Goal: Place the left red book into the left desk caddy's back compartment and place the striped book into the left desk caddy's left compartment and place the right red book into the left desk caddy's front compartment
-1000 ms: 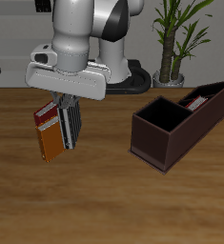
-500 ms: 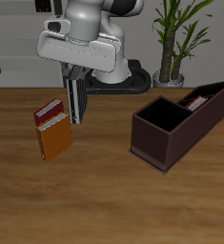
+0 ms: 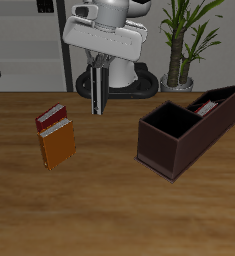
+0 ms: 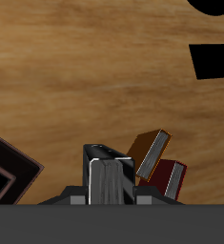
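The slim book with grey and black stripes (image 3: 97, 92) is pinched upright in the robot's two-finger tool (image 3: 98, 70) and is held high above the brown wooden surface (image 3: 109, 200), toward its back edge. In the wrist view the striped book (image 4: 111, 177) is seen pressed between the two fingers. The step in hand looks like the carry to the long dark maroon open box (image 3: 189, 130), which stands apart from it, further along the surface near the far corner. To do it well, the book should be kept straight up and down, lined up over the left slot, and let down slowly so that no wall is bumped. The big square part of the box at its near end looks empty. Something red is seen in a slot farther back, but what it is cannot be told. The small bright red book (image 3: 53, 119) and an orange-brown book (image 3: 58, 147) lie touching on the surface, well apart from the box.
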